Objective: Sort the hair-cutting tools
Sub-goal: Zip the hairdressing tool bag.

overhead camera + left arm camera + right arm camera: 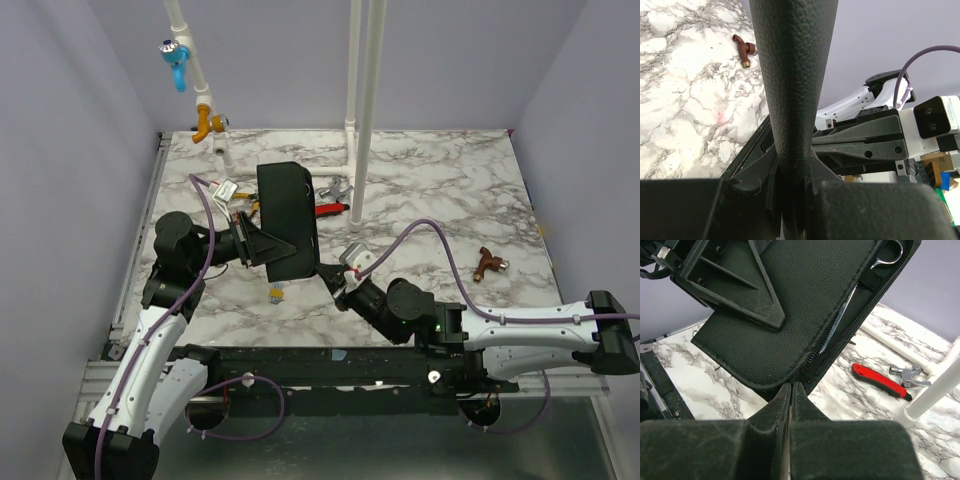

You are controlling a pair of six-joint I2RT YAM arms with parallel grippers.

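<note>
I'm looking down on a white-and-grey marbled tabletop (pixel 450 190) boxed in by pale lavender walls (pixel 80 150). White pipes (pixel 360 100) stand up from its far middle, and a blue valve (pixel 177 62) and a brass fitting (pixel 207 122) sit on another pipe at the far left. The one container is a black zip case (pixel 288 215), lifted off the surface left of centre and tilted. My left jaws are nearly closed and clamped on its edge, and the case wall fills much of the left wrist view. In the right wrist view its zip side gapes open and the silver scissors (pixel 840 320) sit inside, blades pointing down toward the lower corner, a finger ring showing at the top; the rest of the inside is hidden from me. My right jaws are fully closed, their tips right at that lower corner of the case by the zip end; whether they nip anything there I cannot tell. Beyond the case, a red-handled tool (pixel 330 209) and a grey metal tool (pixel 340 187) lie near the base of the pipes. Something yellow (pixel 277 293) peeks out under the case. A small brown tap-shaped piece (pixel 489 263) lies well apart toward the right edge. The widest bare marble is on the right half, around that brown piece; the arm bases crowd the near edge.
</note>
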